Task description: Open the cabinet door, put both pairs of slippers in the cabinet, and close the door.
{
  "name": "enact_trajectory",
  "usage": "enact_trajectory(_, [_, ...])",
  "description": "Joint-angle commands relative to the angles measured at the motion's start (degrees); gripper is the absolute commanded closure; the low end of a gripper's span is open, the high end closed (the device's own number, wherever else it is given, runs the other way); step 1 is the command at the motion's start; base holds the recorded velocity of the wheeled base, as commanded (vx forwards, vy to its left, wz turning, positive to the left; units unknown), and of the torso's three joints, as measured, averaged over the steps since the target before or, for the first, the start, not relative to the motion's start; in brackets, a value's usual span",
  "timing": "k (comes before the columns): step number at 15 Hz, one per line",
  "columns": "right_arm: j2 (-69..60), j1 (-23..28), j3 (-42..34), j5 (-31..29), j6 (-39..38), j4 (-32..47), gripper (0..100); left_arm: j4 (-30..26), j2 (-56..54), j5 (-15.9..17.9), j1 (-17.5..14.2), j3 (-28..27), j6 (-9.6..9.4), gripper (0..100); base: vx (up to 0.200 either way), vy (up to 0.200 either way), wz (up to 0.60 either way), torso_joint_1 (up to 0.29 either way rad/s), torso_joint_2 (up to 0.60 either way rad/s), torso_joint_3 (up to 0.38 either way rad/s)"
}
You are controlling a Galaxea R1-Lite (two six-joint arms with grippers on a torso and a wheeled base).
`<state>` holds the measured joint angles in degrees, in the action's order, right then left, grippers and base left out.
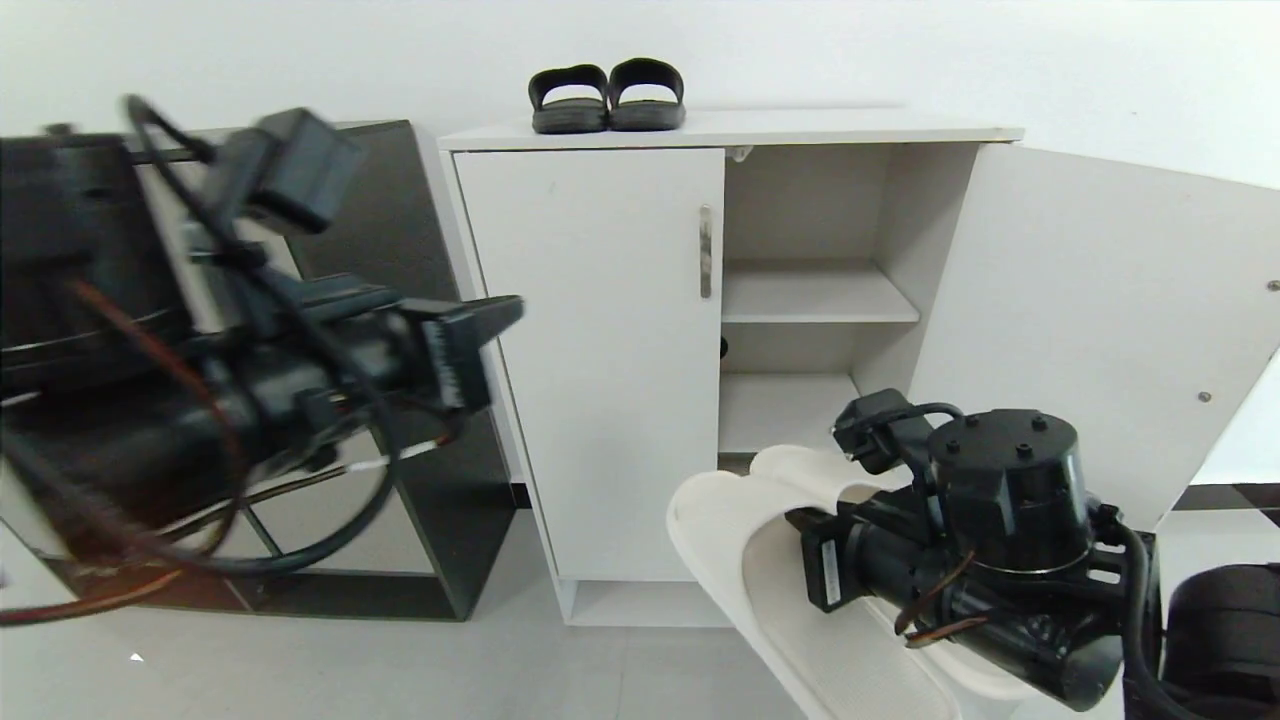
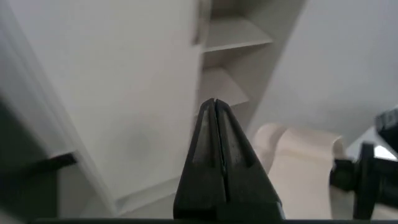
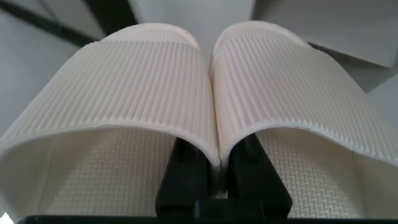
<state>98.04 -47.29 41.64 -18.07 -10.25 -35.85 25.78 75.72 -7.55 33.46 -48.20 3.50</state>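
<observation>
Now the right gripper (image 3: pixel 217 174) is clamped on both white slippers (image 1: pixel 745 545) by their inner straps, likely to shelve them together in the open cabinet (image 1: pixel 590 350); the left gripper (image 2: pixel 216 134) is pressed together, empty.

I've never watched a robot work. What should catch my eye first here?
The right gripper clamps a pair of white slippers together, low before the white cabinet, whose right door stands open. A black pair sits on the cabinet's top. The left gripper, shut and empty, hangs near the closed left door.
</observation>
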Motion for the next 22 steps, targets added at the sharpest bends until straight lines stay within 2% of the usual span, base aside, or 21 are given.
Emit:
enact_trajectory(1, [4.53,1.67,3.71,-3.73,-0.91,-0.09,100,-13.57,-31.59,-2.47,-14.74,14.72,-0.95,100,0.0,0.0,0.0,0.0,0.0,0.0])
enact_trajectory(2, [4.8,1.94,3.97,-3.82,-1.09,-0.09,100,-19.37,-38.71,-2.47,-17.64,16.3,-0.86,100,0.0,0.0,0.0,0.0,0.0,0.0])
enact_trajectory(3, [5.06,2.11,3.97,-3.82,-1.17,-0.01,100,-28.24,-49.08,-2.83,-21.95,18.76,-0.69,100,0.0,0.0,0.0,0.0,0.0,0.0])
enact_trajectory(4, [5.06,2.2,3.97,-3.82,-1.17,-0.01,100,-32.99,-55.76,-4.06,-24.85,21.22,-0.69,100,0.0,0.0,0.0,0.0,0.0,0.0])
enact_trajectory(5, [5.06,2.2,3.97,-3.82,-1.17,-0.01,100,-36.86,-62.36,-5.9,-28.63,25.79,-0.95,100,0.0,0.0,0.0,0.0,0.0,0.0])
enact_trajectory(6, [4.97,2.2,3.8,-3.82,-1.26,-0.09,100,-38.0,-66.4,-7.57,-32.5,30.1,-1.13,100,0.0,0.0,0.0,0.0,0.0,0.0])
enact_trajectory(7, [4.8,2.11,3.8,-3.82,-1.26,-0.09,100,-37.82,-71.23,-8.01,-37.77,35.37,-2.44,100,0.0,0.0,0.0,0.0,0.0,0.0])
enact_trajectory(8, [4.8,2.11,3.8,-3.91,-1.26,-0.09,100,-34.75,-70.88,-10.03,-37.51,38.71,-2.27,100,0.0,0.0,0.0,0.0,0.0,0.0])
enact_trajectory(9, [4.62,2.11,3.27,-3.99,-1.35,-0.18,100,-28.68,-70.88,-10.91,-37.51,43.1,-2.0,100,0.0,0.0,0.0,0.0,0.0,0.0])
enact_trajectory(10, [4.53,2.11,3.01,-3.99,-1.26,-0.45,100,-23.59,-70.97,-10.03,-37.33,48.2,-4.03,100,0.0,0.0,0.0,0.0,0.0,0.0])
enact_trajectory(11, [4.53,2.11,2.92,-3.99,-1.26,-0.71,100,-23.06,-71.23,-7.57,-36.98,48.2,-4.29,100,0.0,0.0,0.0,0.0,0.0,0.0])
enact_trajectory(12, [4.53,2.11,2.83,-3.99,-1.26,-0.71,100,-23.06,-72.29,-5.37,-35.48,48.2,-3.59,100,0.0,0.0,0.0,0.0,0.0,0.0])
enact_trajectory(13, [4.8,2.11,2.83,-3.99,-1.17,-0.71,100,-23.06,-75.72,-3.62,-33.38,48.2,-4.64,100,0.0,0.0,0.0,0.0,0.0,0.0])
enact_trajectory(14, [5.06,2.11,2.83,-3.91,-1.17,-0.71,100,-23.06,-75.45,0.51,-33.38,48.2,-5.52,100,0.0,0.0,0.0,0.0,0.0,0.0])
enact_trajectory(16, [5.5,1.85,2.92,-3.91,-1.17,-0.8,100,-25.96,-75.63,8.51,-33.29,48.2,-6.14,100,0.0,0.0,0.0,0.0,0.0,0.0])
enact_trajectory(17, [5.59,1.76,2.74,-4.08,-1.17,-0.8,100,-25.78,-75.63,9.83,-33.38,48.2,-7.28,100,0.0,0.0,0.0,0.0,0.0,0.0])
enact_trajectory(19, [5.23,1.67,2.3,-4.08,-1.0,-1.06,100,-25.7,-75.63,10.27,-33.38,48.2,-7.45,100,0.0,0.0,0.0,0.0,0.0,0.0])
enact_trajectory(21, [5.32,1.67,2.74,-4.08,-0.91,-1.15,100,-25.78,-75.63,10.18,-33.38,48.2,-6.75,100,0.0,0.0,0.0,0.0,0.0,0.0])
enact_trajectory(22, [5.41,1.67,2.83,-4.08,-1.0,-1.24,100,-25.78,-75.63,10.01,-33.38,48.2,-5.7,100,0.0,0.0,0.0,0.0,0.0,0.0])
